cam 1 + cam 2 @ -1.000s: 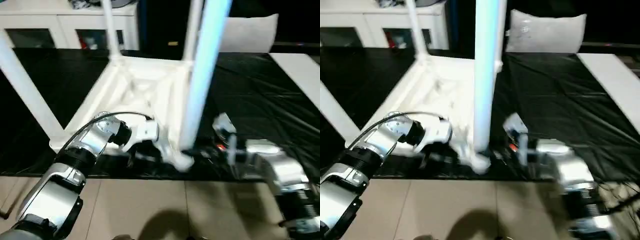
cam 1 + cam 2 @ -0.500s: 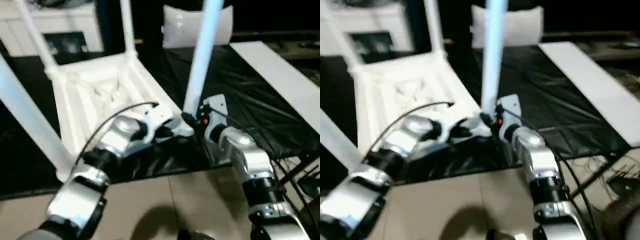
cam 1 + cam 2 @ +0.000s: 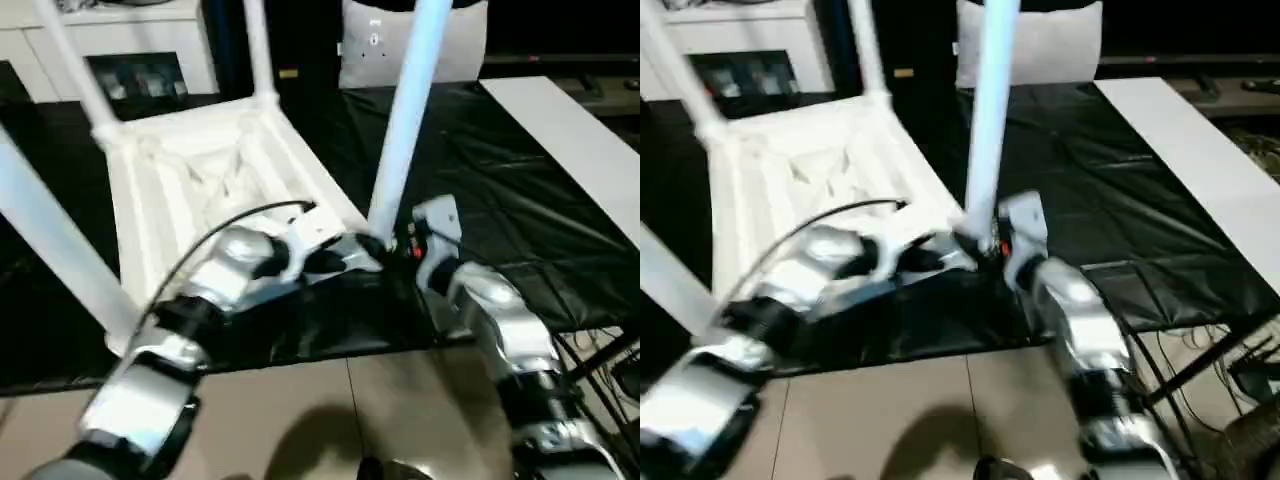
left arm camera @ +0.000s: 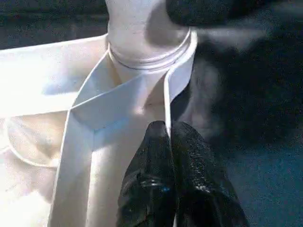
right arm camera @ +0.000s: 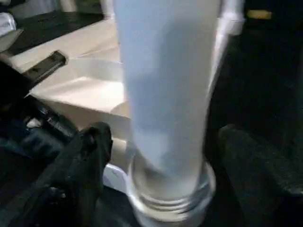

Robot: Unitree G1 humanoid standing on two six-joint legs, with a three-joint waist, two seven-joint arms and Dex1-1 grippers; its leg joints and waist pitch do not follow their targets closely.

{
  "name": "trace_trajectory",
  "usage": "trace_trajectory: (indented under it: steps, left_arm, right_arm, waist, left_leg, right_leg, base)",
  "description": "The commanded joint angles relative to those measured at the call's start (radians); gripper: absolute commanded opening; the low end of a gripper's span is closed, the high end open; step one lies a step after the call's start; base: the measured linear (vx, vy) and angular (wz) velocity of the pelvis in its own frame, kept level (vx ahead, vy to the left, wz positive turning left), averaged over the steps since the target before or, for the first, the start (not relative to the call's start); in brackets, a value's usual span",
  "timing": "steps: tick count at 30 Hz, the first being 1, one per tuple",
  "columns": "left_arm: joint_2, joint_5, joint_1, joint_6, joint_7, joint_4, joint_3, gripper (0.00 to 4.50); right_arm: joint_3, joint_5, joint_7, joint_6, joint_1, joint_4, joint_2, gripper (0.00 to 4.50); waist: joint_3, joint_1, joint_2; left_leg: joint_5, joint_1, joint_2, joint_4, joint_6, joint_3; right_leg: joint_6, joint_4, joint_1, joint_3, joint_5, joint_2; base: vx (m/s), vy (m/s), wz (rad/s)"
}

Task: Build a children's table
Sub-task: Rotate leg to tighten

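The upturned tabletop (image 3: 210, 190) lies on the black sheet (image 3: 520, 200), its near leg (image 5: 165, 94) upright between the right gripper's (image 5: 156, 156) spread fingers (left gripper (image 4: 169, 137) pinches the rim).

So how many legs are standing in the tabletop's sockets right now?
4: a near-right leg beside the hands, a near-left leg, a far-left leg and a far-right leg, all upright on the upturned tabletop.

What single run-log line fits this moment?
left gripper: shut on tabletop rim | right gripper: open around near leg | leg: upright in socket
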Motion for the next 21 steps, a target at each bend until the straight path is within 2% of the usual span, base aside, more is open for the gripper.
trace_trajectory:
  steps: [1, 5, 7, 8, 9, 10, 11, 14, 19, 21]
  left_arm:
    - [0.053, 0.021, 0.021, -0.080, -0.135, -0.025, -0.049, 0.00]
    - [0.104, 0.034, 0.029, -0.167, -0.232, -0.023, -0.087, 0.00]
    - [0.119, 0.037, 0.029, -0.198, -0.263, -0.017, -0.101, 0.00]
    - [0.130, 0.038, 0.029, -0.228, -0.293, -0.011, -0.113, 0.00]
    - [0.138, 0.038, 0.028, -0.256, -0.317, -0.005, -0.123, 0.00]
    - [0.138, 0.038, 0.028, -0.256, -0.317, -0.005, -0.123, 0.00]
    - [0.140, 0.036, 0.027, -0.269, -0.329, -0.001, -0.126, 0.00]
    - [0.146, 0.029, 0.028, -0.298, -0.389, -0.016, -0.144, 0.00]
    - [0.143, 0.027, 0.031, -0.316, -0.415, -0.022, -0.151, 0.00]
    - [0.141, 0.026, 0.031, -0.321, -0.416, -0.021, -0.151, 0.00]
  right_arm:
    - [-0.001, 0.033, 0.129, -0.025, 0.019, -0.035, -0.066, 4.23]
    - [0.021, 0.054, 0.261, -0.055, 0.035, -0.048, -0.137, 4.33]
    - [0.033, 0.060, 0.317, -0.065, 0.039, -0.051, -0.161, 4.33]
    - [0.046, 0.071, 0.373, -0.061, 0.041, -0.055, -0.180, 4.33]
    - [0.058, 0.081, 0.421, -0.056, 0.040, -0.054, -0.193, 4.33]
    - [0.058, 0.081, 0.421, -0.056, 0.040, -0.054, -0.193, 4.33]
    - [0.064, 0.089, 0.440, -0.054, 0.038, -0.052, -0.200, 4.19]
    - [0.098, 0.095, 0.517, -0.036, 0.009, -0.026, -0.206, 3.98]
    - [0.129, 0.092, 0.552, -0.034, -0.016, 0.009, -0.187, 3.48]
    - [0.137, 0.093, 0.562, -0.027, -0.024, 0.019, -0.180, 3.43]
  waist:
    - [-0.090, 0.011, -0.002]
    - [-0.080, 0.021, -0.003]
    - [-0.082, 0.025, -0.003]
    - [-0.083, 0.024, -0.010]
    - [-0.084, 0.029, -0.005]
    - [-0.085, 0.031, -0.005]
    - [-0.085, 0.031, -0.011]
    - [-0.089, 0.049, -0.011]
    - [-0.090, 0.060, -0.010]
    - [-0.089, 0.065, -0.009]
  left_leg:
    - [-0.057, -0.006, 0.028, -0.074, 0.112, 0.008]
    - [-0.126, 0.004, 0.029, -0.081, 0.084, 0.013]
    - [-0.137, 0.009, 0.027, -0.080, 0.071, 0.016]
    - [-0.129, 0.007, 0.029, -0.081, 0.070, 0.016]
    - [-0.124, 0.006, 0.030, -0.080, 0.076, 0.016]
    - [-0.115, 0.005, 0.033, -0.080, 0.080, 0.016]
    - [-0.110, 0.004, 0.033, -0.080, 0.080, 0.017]
    - [-0.078, 0.005, 0.035, -0.080, 0.084, 0.020]
    - [-0.070, 0.006, 0.041, -0.082, 0.072, 0.020]
    - [-0.077, 0.009, 0.041, -0.083, 0.065, 0.022]
  right_leg:
    - [-0.066, -0.069, 0.096, 0.071, -0.373, -0.061]
    - [-0.037, -0.083, 0.092, 0.066, -0.454, -0.060]
    - [-0.024, -0.087, 0.092, 0.062, -0.478, -0.060]
    - [-0.022, -0.085, 0.093, 0.063, -0.475, -0.059]
    - [-0.024, -0.084, 0.094, 0.062, -0.469, -0.059]
    - [-0.028, -0.081, 0.094, 0.065, -0.454, -0.060]
    - [-0.028, -0.080, 0.094, 0.065, -0.449, -0.059]
    - [-0.038, -0.073, 0.093, 0.068, -0.428, -0.061]
    - [-0.055, -0.066, 0.091, 0.070, -0.409, -0.063]
    - [-0.051, -0.069, 0.090, 0.071, -0.419, -0.064]
  base:
    - [0.000, 0.000, 0.00]
    - [0.000, 0.000, 0.00]
    - [0.000, 0.000, 0.00]
    - [0.000, 0.000, 0.00]
    - [0.000, 0.000, 0.00]
    - [0.000, 0.000, 0.00]
    - [0.000, 0.000, 0.00]
    - [0.000, 0.000, 0.00]
    - [0.000, 0.000, 0.00]
    - [0.000, 0.000, 0.00]
